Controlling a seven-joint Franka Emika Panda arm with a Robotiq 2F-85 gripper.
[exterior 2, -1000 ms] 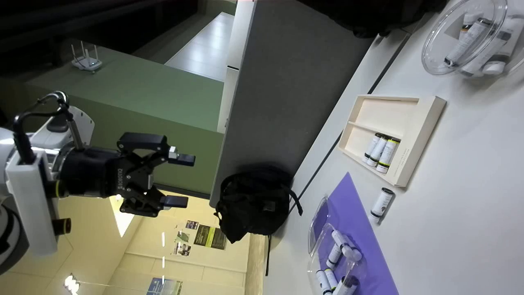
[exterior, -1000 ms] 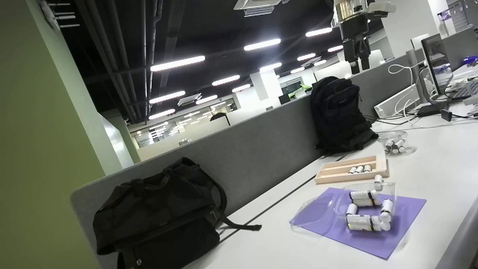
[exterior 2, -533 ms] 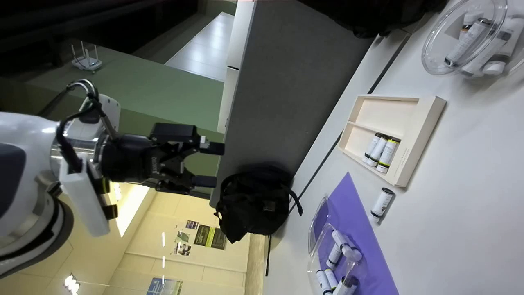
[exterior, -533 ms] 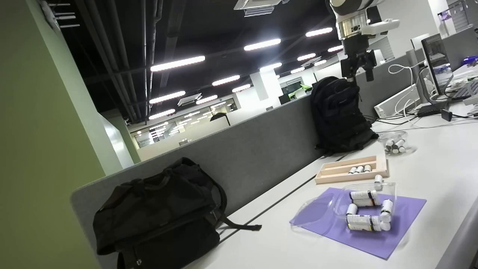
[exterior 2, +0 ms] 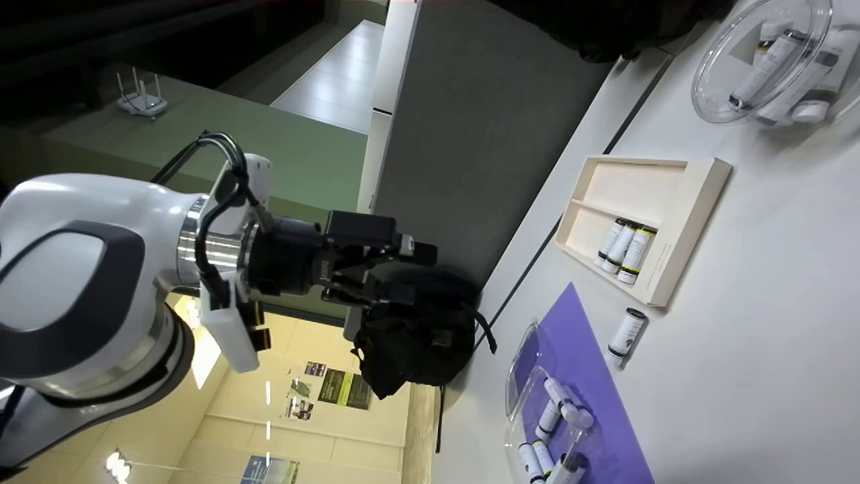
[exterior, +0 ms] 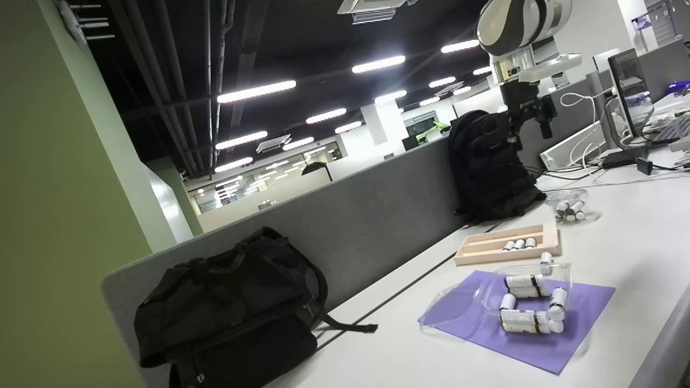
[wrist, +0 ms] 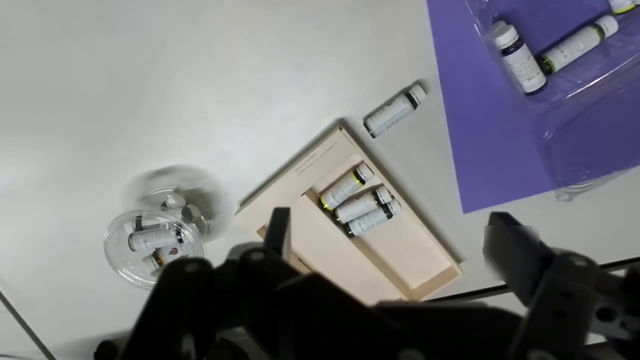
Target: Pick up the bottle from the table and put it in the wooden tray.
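Note:
The bottle, small with a white label and white cap, lies on its side on the white table between the wooden tray and the purple mat. It shows in the wrist view (wrist: 392, 114) and in both exterior views (exterior: 546, 260) (exterior 2: 627, 334). The wooden tray (wrist: 315, 160) is pale tan with long compartments, and 3 similar bottles lie together in one compartment. The tray also shows in both exterior views (exterior: 550, 237) (exterior 2: 692, 235). My gripper (exterior 2: 414, 274) is open and empty, high above the table (exterior 2: 752, 376). In the wrist view its fingers (wrist: 390, 216) frame part of the tray.
The purple mat (wrist: 465, 150) carries an open clear plastic box (exterior: 563, 275) with several bottles. A round clear container (wrist: 155, 250) with several bottles stands on the tray's other side. Black backpacks (exterior: 485, 172) (exterior: 232, 307) lean on a grey partition (exterior: 388, 199).
My arm and open gripper have moved down and forward toward the table, shifting rightward in an exterior view. The bottle, tray and mat have not moved.

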